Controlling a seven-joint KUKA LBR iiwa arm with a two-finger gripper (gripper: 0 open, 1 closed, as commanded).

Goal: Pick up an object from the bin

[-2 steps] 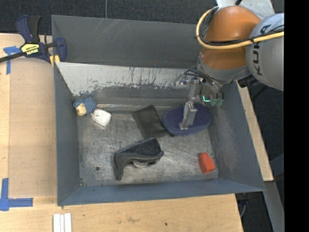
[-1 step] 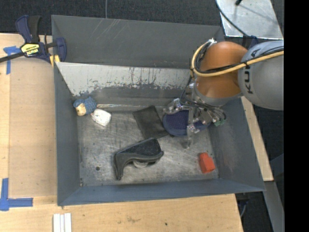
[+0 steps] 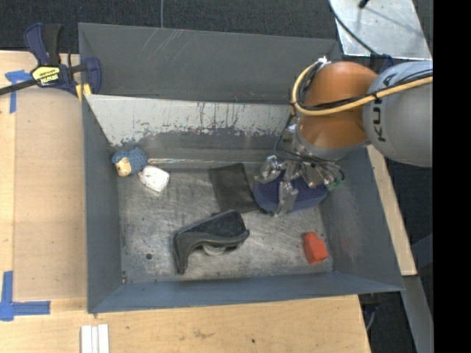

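My gripper (image 3: 283, 193) is low at the right of the bin, its metal fingers down on a dark blue rounded thing (image 3: 309, 196) that lies against the right wall. One fingertip reaches the blue thing's left edge. A flat dark grey square pad (image 3: 230, 184) lies just left of the gripper. In front of it, near the bin's front right, sits a small red-orange block (image 3: 315, 247).
A black shoe-shaped thing (image 3: 208, 237) lies in the middle front of the bin. At the back left are a small white lump (image 3: 154, 178) and a blue and tan piece (image 3: 126, 161). The arm's orange cover hangs over the bin's right back corner.
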